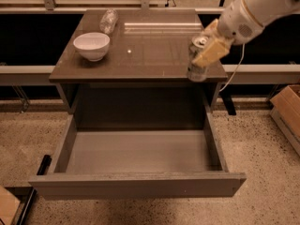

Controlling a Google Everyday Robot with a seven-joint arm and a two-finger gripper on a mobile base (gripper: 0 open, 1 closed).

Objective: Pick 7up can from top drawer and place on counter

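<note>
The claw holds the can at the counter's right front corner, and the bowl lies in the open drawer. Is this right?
No. The camera view shows the bowl on the counter; the claw does hold the can at the right front corner.

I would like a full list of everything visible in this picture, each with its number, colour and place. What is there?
7up can: one, greyish-green with silver top, upright at the counter's front right edge, held by the tool.
counter: one, glossy dark brown, top of the cabinet.
top drawer: one, grey-brown, pulled open below the counter.
bowl: one, white, on the counter's left side.
plastic bottle: one, clear, lying at the counter's back left, behind the bowl.
cardboard box: one, brown, on the floor at the right edge.
arm: one, white, reaching in from the upper right.
tool: one, tan fingers, closed on the 7up can.
</note>
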